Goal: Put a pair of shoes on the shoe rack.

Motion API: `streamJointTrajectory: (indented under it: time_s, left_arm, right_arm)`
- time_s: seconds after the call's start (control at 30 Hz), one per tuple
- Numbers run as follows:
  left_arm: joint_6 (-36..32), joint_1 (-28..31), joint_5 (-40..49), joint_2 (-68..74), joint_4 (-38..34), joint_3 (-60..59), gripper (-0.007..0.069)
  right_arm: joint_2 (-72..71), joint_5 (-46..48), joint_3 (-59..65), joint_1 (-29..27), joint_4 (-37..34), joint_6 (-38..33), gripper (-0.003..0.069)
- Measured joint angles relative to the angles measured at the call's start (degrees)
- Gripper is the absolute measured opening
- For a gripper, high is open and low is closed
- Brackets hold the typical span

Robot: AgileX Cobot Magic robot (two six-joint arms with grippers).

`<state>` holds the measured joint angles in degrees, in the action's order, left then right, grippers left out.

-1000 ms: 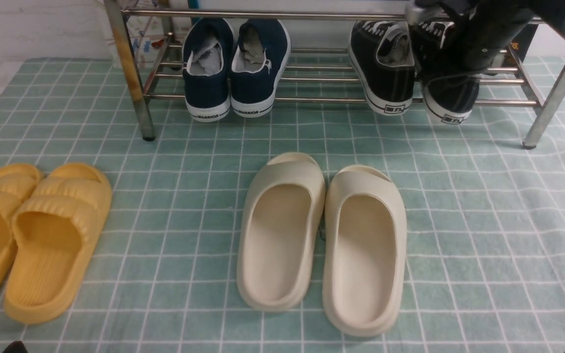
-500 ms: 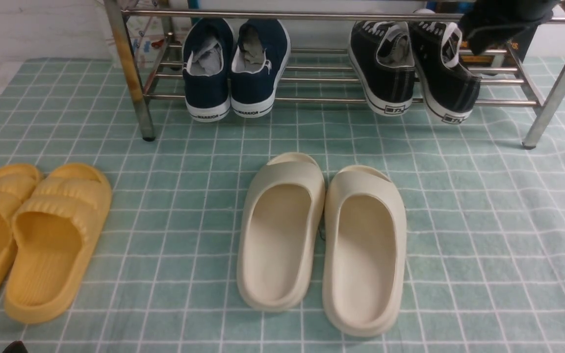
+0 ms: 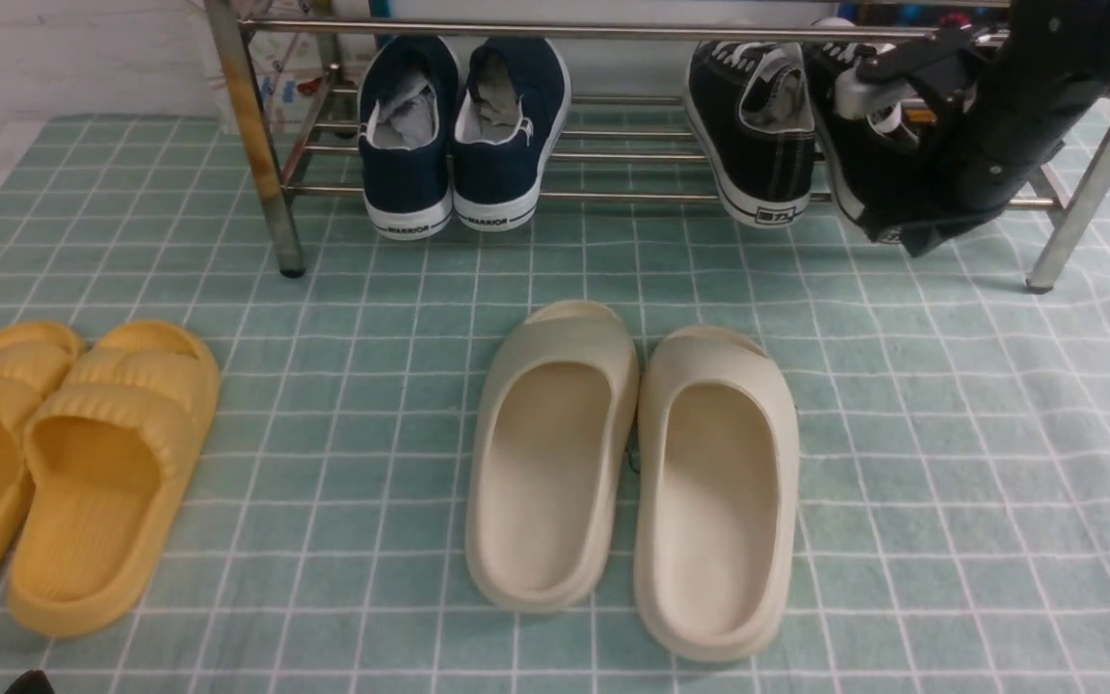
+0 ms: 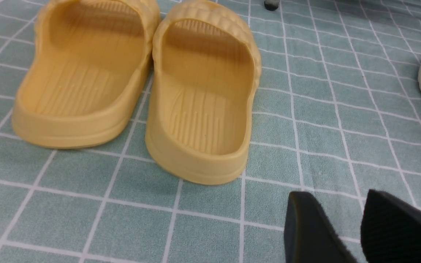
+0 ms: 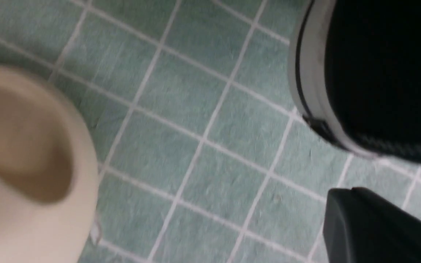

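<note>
Sitting heels-out on the lower bars of the shiny silver tube shoe rack (image 3: 613,196), upper right of the frame, are two black canvas white-laced sneakers (image 3: 753,135). The right gripper (image 3: 916,231) overlaps the rightmost heel, and its claw is together. The claw of the left gripper (image 4: 336,204) stands apart, empty.

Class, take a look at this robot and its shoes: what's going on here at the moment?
Both black sneakers sit on the lower bars of the shoe rack, to the right of a navy pair. The right arm is down at the right-hand sneaker, hiding much of it; whether it grips the shoe can't be told. The left gripper hangs open above the cloth near the yellow slides. Cream slides lie in front of the rack.
</note>
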<state>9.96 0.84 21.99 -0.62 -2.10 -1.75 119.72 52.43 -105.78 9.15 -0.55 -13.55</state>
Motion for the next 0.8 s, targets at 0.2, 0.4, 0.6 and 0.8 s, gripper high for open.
streamJointTrajectory:
  time_s: [0.2,0.4,0.6,0.8]
  left_arm:
    - [0.00,0.00,0.00,0.00,0.00,0.00,0.0239]
    - [0.00,0.00,0.00,0.00,0.00,0.00,0.0239]
    - [0.00,0.00,0.00,0.00,0.00,0.00,0.0239]
    - [0.00,0.00,0.00,0.00,0.00,0.00,0.0239]
  right_arm:
    - [0.07,-1.99,-1.14,0.00,0.00,2.12,-0.0004]
    - [0.14,-2.97,-1.78,0.09,-0.40,2.41,-0.0003]
    - [0.73,-3.15,-1.85,0.09,-0.94,2.50,0.0067]
    - [-1.18,0.38,-4.43,0.09,-1.51,2.55,0.0309]
